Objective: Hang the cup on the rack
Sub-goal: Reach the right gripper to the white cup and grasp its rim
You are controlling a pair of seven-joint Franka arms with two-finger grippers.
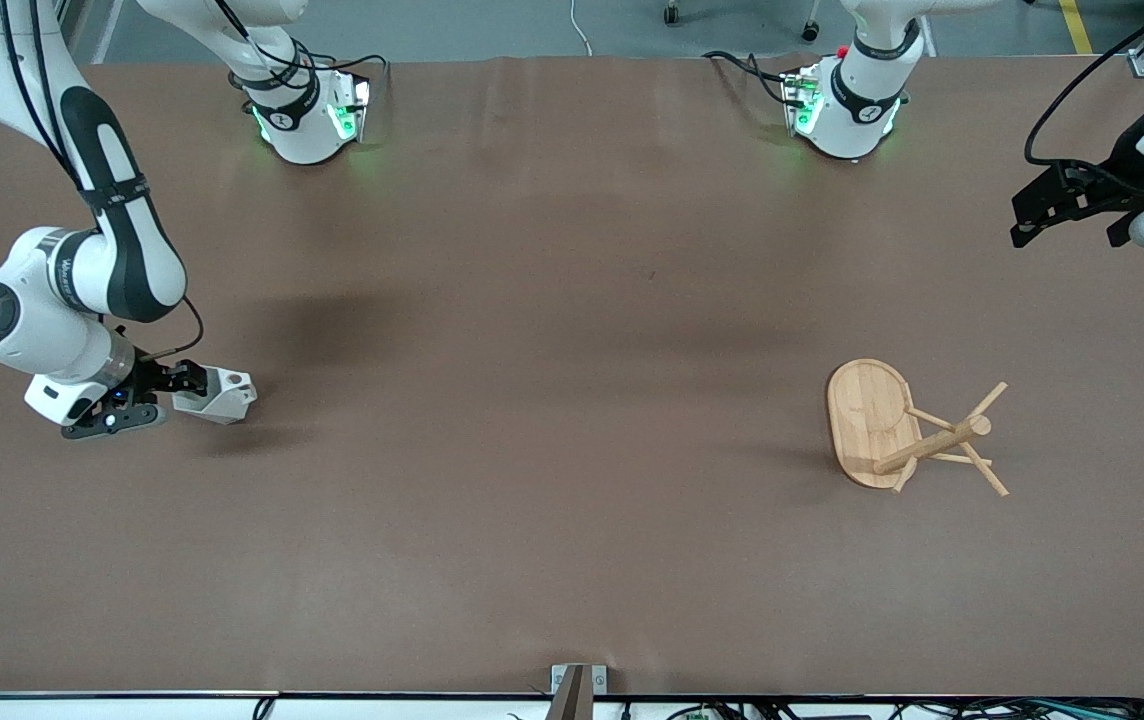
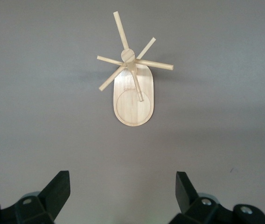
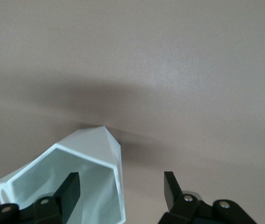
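Observation:
The white faceted cup stands upright on the table near the right arm's end, its hexagonal mouth turned toward my right gripper. That gripper is open and straddles the cup's rim wall. One finger is inside the mouth and the other finger is outside, clear of the wall. The bamboo rack stands upright on its oval base toward the left arm's end, also in the left wrist view. My left gripper waits open in the air, with nothing between its fingers.
Both robot bases stand along the table's edge farthest from the front camera. A small metal bracket sits at the table's near edge. Brown tabletop stretches between cup and rack.

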